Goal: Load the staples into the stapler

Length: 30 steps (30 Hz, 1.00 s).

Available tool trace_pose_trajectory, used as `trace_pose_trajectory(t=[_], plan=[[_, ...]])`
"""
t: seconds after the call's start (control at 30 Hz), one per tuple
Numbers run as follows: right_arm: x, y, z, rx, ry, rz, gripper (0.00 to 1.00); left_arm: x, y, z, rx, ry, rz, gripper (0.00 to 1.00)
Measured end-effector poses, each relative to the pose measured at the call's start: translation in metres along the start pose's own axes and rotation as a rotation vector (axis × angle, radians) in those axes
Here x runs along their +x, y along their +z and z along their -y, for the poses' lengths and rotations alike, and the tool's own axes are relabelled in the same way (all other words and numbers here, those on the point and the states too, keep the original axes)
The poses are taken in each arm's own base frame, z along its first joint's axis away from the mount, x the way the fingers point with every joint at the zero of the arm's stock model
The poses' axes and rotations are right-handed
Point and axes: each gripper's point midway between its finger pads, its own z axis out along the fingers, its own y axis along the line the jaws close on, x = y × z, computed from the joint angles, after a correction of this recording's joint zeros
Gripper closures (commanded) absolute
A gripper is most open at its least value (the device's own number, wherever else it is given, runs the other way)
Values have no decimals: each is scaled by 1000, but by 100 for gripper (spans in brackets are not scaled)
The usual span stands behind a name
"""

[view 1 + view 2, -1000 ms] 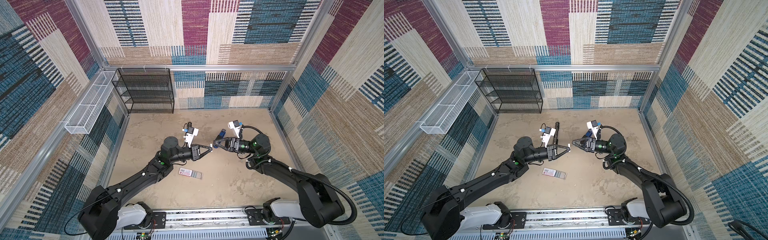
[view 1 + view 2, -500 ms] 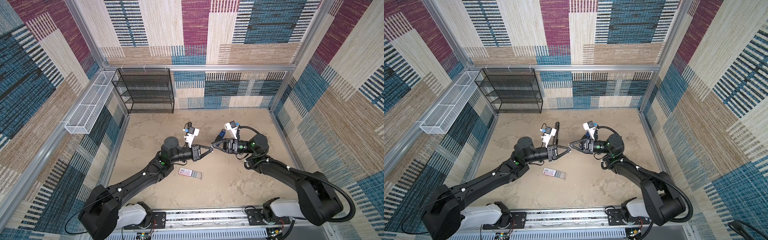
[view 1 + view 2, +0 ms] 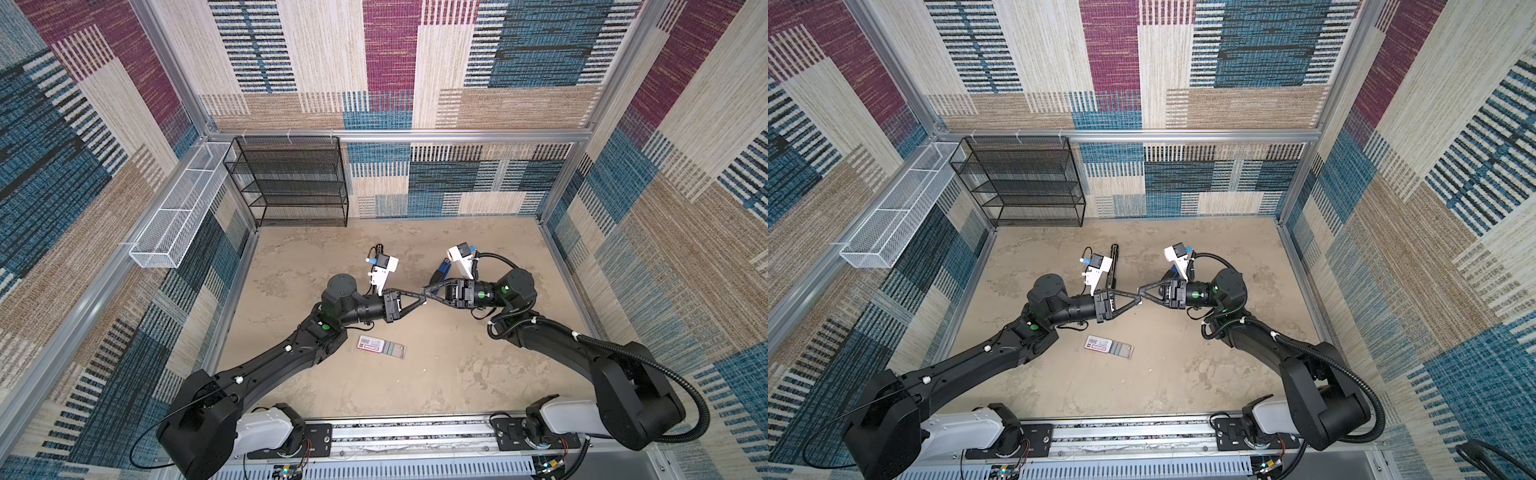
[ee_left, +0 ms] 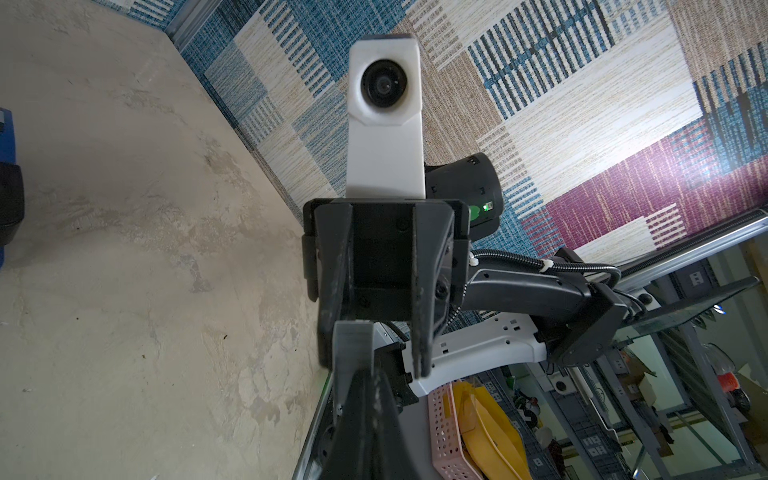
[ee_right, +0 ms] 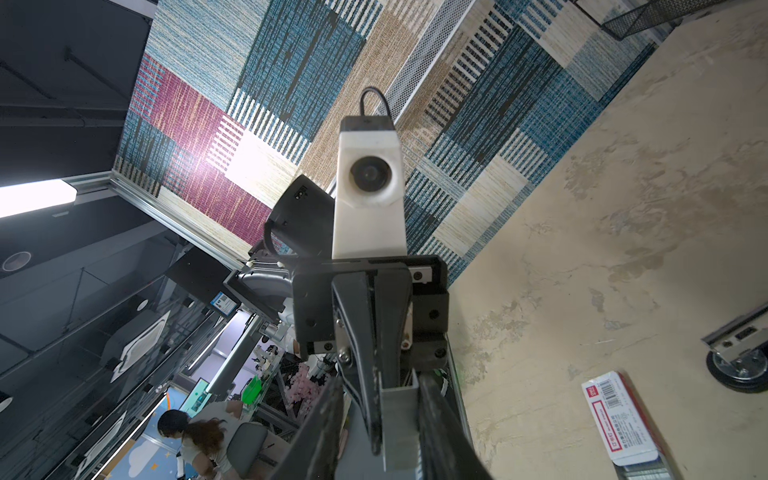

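Staples (image 5: pixel 399 419): grey strip, end-on, between the right fingers (image 5: pixel 444 449)
Left fingers (image 5: pixel 357 324): closed together, pointing at the lens, on the strip
Box (image 5: pixel 619 419): white and red, barcoded, flat on desk (image 5: pixel 582 208)

I have the left gripper (image 3: pixel 422 302) and right gripper (image 3: pixel 428 291) tip to tip above mid-table (image 3: pixel 457 374), a staple strip (image 5: pixel 398 419) between them. The staples tray (image 3: pixel 381 347) lies on the table in front of them, and the rack (image 3: pixel 291 183) stands at the back left.
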Motion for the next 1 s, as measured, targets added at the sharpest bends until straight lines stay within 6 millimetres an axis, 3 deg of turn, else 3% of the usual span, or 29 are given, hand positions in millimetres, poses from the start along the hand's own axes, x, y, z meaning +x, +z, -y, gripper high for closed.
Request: trace_pose_trajectory(t=[0.43,0.6,1.0], plan=[[0,0,0,-2,3,1,76,-2,-1,4,17,18,14,100],[0,0,0,-2,6,1,68,-2,-1,4,18,18,14,100],[-2,0,3,4,19,10,66,-1,-1,3,16,14,12,100]])
